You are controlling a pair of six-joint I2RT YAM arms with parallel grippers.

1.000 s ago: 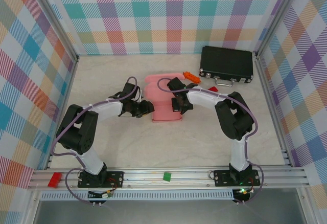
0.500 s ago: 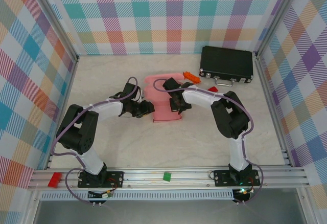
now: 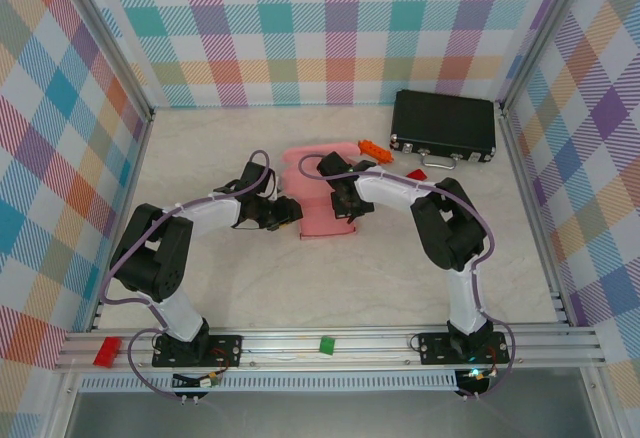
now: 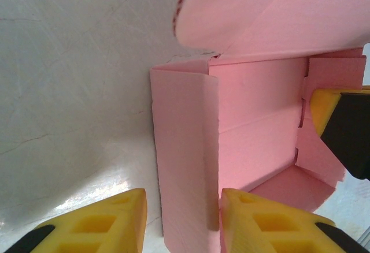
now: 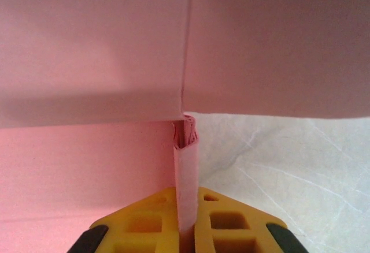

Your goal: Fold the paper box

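The pink paper box (image 3: pixel 318 201) lies mid-table, partly folded, with raised side walls and a rounded flap at its far end. My left gripper (image 3: pixel 288 213) is at the box's left side. Its yellow fingers (image 4: pixel 104 224) straddle the folded left wall (image 4: pixel 185 166): the right finger touches it, while a thin strip of table shows beside the left one. My right gripper (image 3: pixel 345 198) is at the box's right side, shut on a thin upright pink flap (image 5: pixel 186 166). Its fingertip (image 4: pixel 341 129) shows across the box in the left wrist view.
A black case (image 3: pixel 443 126) stands at the back right. A small orange piece (image 3: pixel 373 146) and a red piece (image 3: pixel 416 173) lie just right of the box. On the front rail (image 3: pixel 400 343) sit a green block (image 3: pixel 326 344) and a red block (image 3: pixel 105 351). Checked walls enclose the table.
My right gripper now holds still on the flap. The left arm has held still.
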